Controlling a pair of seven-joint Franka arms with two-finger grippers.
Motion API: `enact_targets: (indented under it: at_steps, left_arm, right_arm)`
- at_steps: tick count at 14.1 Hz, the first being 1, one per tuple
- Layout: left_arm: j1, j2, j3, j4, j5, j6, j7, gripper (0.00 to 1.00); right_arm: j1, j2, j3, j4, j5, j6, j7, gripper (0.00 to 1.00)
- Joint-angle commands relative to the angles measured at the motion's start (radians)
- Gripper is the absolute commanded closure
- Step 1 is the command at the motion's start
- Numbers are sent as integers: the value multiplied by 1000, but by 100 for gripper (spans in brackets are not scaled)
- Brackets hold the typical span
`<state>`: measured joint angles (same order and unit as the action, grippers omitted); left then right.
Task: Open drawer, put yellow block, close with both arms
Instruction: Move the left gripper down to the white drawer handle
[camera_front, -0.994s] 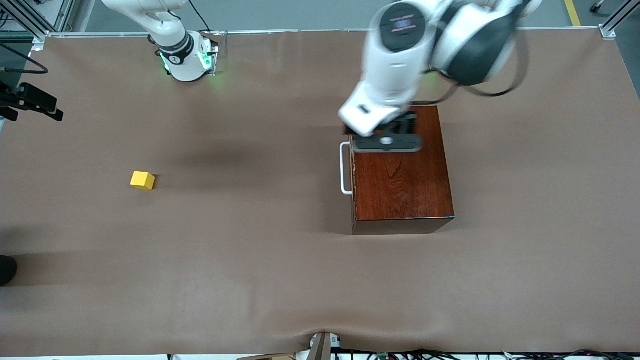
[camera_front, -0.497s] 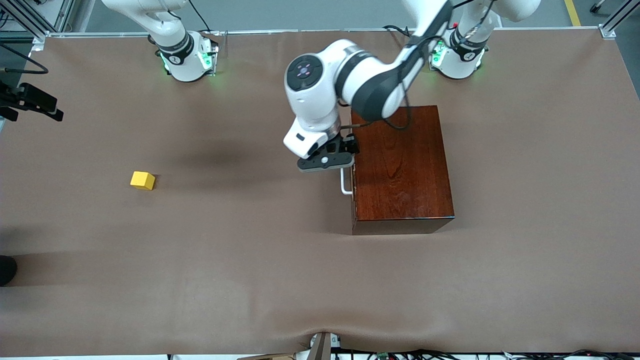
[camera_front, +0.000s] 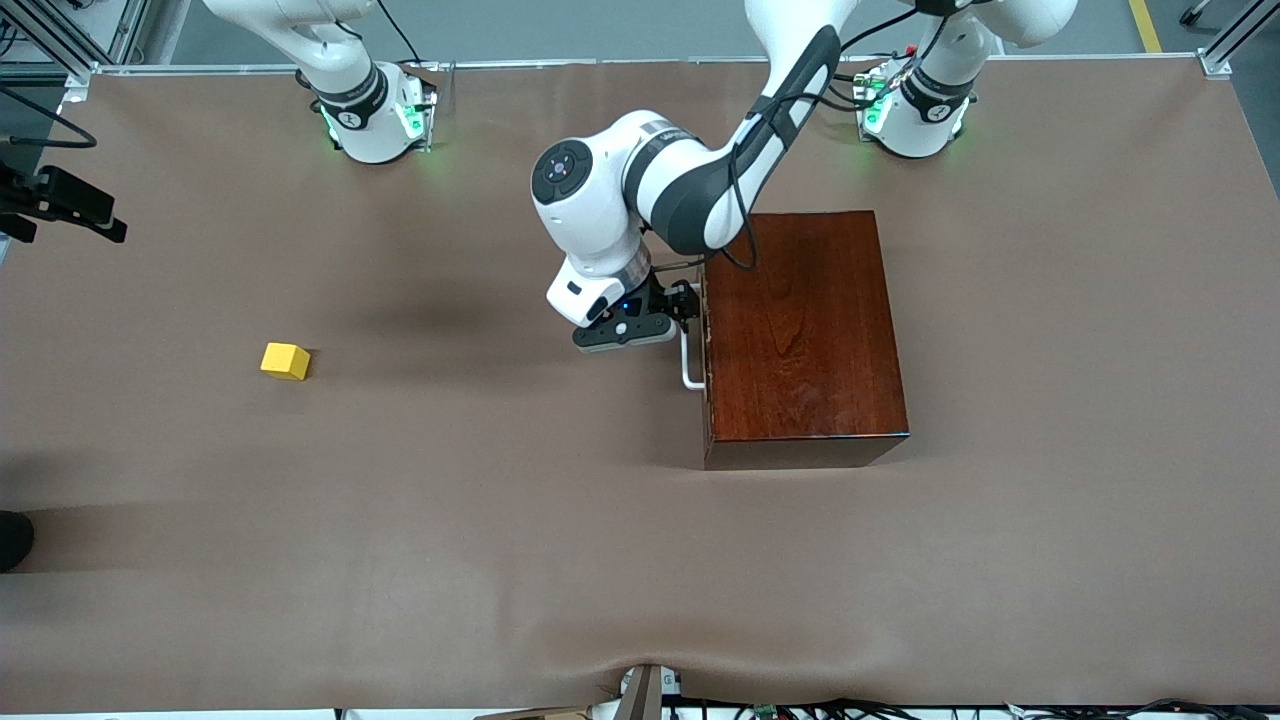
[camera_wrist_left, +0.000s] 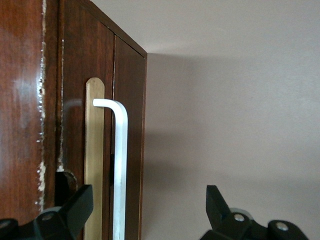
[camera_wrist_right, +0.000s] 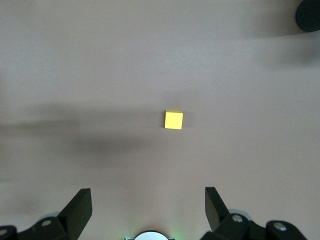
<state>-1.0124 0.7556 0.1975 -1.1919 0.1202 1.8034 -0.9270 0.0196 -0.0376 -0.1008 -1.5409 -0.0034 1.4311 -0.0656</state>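
Note:
The drawer is shut, its dark front flush with the glossy mahogany box. Its white handle sticks out toward the right arm's end of the table. My left gripper is down at that handle and open. In the left wrist view the handle bar runs between the two black fingers, nearer one of them, and neither touches it. The yellow block lies alone on the brown cloth near the right arm's end. My right gripper hangs open high over the table, with the yellow block below it.
My open black right gripper juts in at the right arm's end of the table. A dark round object sits at that same edge, nearer the front camera, and also shows in the right wrist view. Brown cloth covers the table.
My left arm has swung off the top of the box and come down beside the drawer front, bringing its open gripper to the handle. The block and the right arm have not moved.

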Motion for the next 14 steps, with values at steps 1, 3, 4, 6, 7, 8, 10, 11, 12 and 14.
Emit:
enact_targets:
  at_steps: [1,3,4,6,7,8,10,11,12,14]
  left_arm:
    - [-17,24,17,28,36,-4,-12,0]
    - [-18,22,16,22,38,-6,-12,0]
    - [-18,24,14,21,38,-6,-12,0]
    - [-18,39,14,21,38,-6,-12,0]
    - [-18,50,14,21,38,-6,-12,0]
    - [-18,56,14,21,36,-4,-12,0]
    - [-18,59,13,21,36,-4,-9,0]
    - [-18,59,13,21,36,-4,-7,0]
    - [-18,60,11,21,36,-4,-7,0]
    - [-20,67,10,14,38,-4,-9,0]
  right_arm:
    - [-13,4,10,8,2,-6,12,0]
    - [-13,4,10,8,2,-5,12,0]
    - [-13,4,10,8,2,-6,12,0]
    - [-13,2,10,8,2,-5,12,0]
    - [-13,4,10,8,2,-4,12,0]
    - [-13,4,10,8,2,-6,12,0]
    - [-13,4,10,8,2,-6,12,0]
    - [-13,4,10,8,2,-6,12,0]
    - [-13,4,10,8,2,-5,12,0]
    - [-13,4,10,8,2,-6,12,0]
